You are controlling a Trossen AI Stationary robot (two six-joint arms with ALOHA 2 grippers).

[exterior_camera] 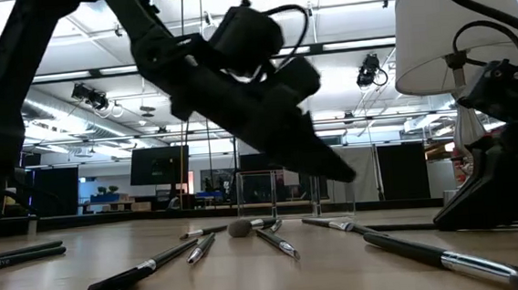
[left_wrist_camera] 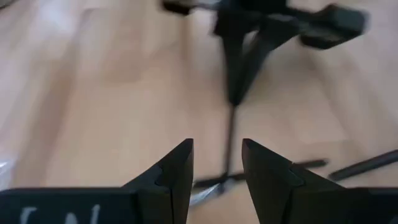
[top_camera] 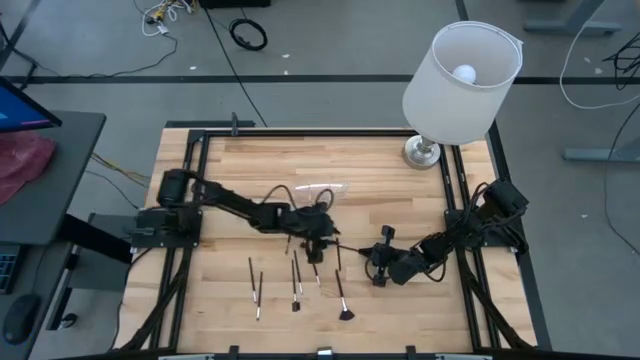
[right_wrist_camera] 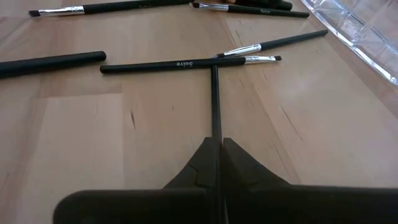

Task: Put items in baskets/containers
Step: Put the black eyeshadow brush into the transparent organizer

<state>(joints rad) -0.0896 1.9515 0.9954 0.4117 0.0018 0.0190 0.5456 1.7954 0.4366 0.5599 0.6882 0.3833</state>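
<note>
On the wooden surface (top_camera: 400, 300), the clear container stands upright just beyond the left hand (top_camera: 318, 250), well apart from the right hand (top_camera: 382, 262). The right hand is clenched on one brush (right_wrist_camera: 215, 99), whose long axis runs straight out ahead. The left hand hovers released over loose brushes (top_camera: 296, 280).

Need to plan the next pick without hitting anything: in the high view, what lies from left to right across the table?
Left arm's base → leftmost brush → left gripper → fan brush → right gripper → lamp → right arm's base.
</note>
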